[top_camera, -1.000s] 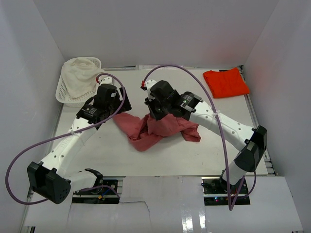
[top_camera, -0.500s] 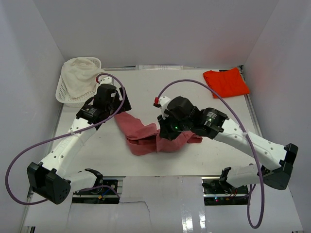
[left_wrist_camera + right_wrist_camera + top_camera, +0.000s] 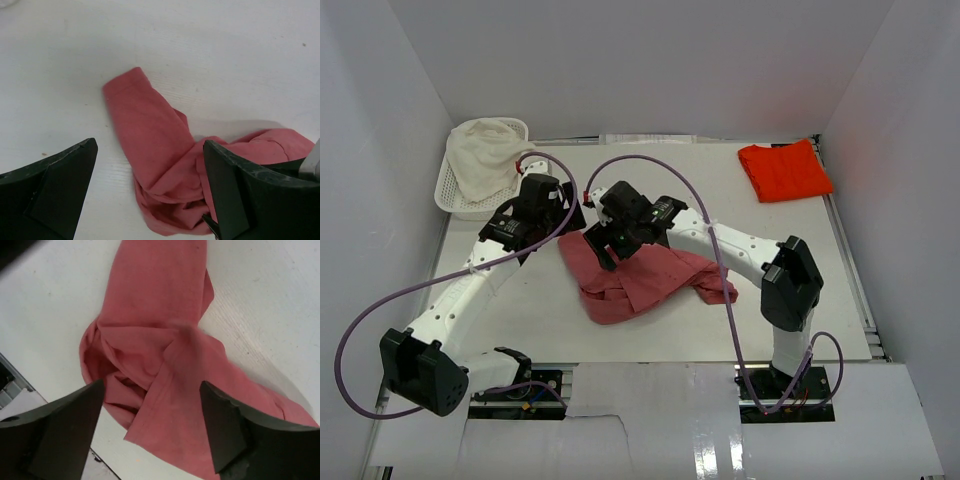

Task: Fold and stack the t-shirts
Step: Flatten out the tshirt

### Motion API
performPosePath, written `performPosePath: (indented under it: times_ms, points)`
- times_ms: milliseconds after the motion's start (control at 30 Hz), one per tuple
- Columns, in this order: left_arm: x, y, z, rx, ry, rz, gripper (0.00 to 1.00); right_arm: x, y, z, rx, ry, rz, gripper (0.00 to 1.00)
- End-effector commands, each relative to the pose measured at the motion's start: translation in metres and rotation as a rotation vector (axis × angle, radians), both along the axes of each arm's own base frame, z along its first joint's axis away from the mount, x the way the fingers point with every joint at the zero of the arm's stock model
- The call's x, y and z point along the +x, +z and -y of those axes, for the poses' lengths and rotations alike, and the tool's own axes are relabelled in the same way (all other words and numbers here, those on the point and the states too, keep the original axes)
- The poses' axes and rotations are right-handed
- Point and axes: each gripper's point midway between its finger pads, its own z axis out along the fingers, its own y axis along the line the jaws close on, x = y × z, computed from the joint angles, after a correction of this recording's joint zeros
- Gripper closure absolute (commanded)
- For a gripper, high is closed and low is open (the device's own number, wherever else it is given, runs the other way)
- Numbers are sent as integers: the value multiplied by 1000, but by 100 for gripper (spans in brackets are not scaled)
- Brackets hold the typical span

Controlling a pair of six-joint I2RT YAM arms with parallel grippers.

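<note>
- Rose-red t-shirt (image 3: 645,280): lies crumpled and unfolded on the bench (image 3: 800,290) at the centre of the top view. One sleeve reaches toward the upper left.
- Orange-red t-shirt (image 3: 785,170): lies folded flat at the upper right of the top view, well apart from the rose-red one.
- My left jaws: spread wide, holding nothing. In the left wrist view, the sleeve lies on the bench between my two fingers (image 3: 55,190).
- My right jaws: likewise wide, gripping nothing, poised over the bunched upper-left part of the rose-red t-shirt. Its folds fill the middle of the right wrist view.
- White lattice basket (image 3: 445,195): stands at the upper left of the top view, with a white cloth (image 3: 485,160) in it.
</note>
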Motion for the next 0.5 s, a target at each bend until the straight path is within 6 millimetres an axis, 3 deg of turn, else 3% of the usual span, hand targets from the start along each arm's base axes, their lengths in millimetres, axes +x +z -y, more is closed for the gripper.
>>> performPosePath:
  times_ms: [0, 100, 133, 200, 233, 267, 333, 400, 467]
  points:
    - [3, 11, 6, -29, -22, 38, 2, 29, 34, -7, 91, -37, 131, 13]
    - [2, 14, 2, -26, -17, 45, 2, 20, 46, 11, 153, -57, 186, 13]
    - [2, 13, 1, -26, -15, 43, 2, 7, 44, 30, 163, -57, 197, 13]
    - [3, 11, 0, -24, -13, 38, 2, -1, 44, 49, 170, -85, 218, 16]
    - [3, 10, -1, -25, -11, 36, 2, -7, 55, 63, 192, -117, 232, 17]
    - [3, 8, 0, -31, -12, 31, 2, -21, 36, 82, 160, -139, 187, 20]
    - [3, 4, 1, -34, -15, 25, 2, -31, 38, 89, 177, -157, 159, 27]
    - [2, 1, 1, -33, -18, 20, 2, -46, 23, 101, 150, -159, 109, 39]
    - [3, -2, -1, -32, -14, 16, 2, -62, 6, 104, 121, -143, 70, 40]
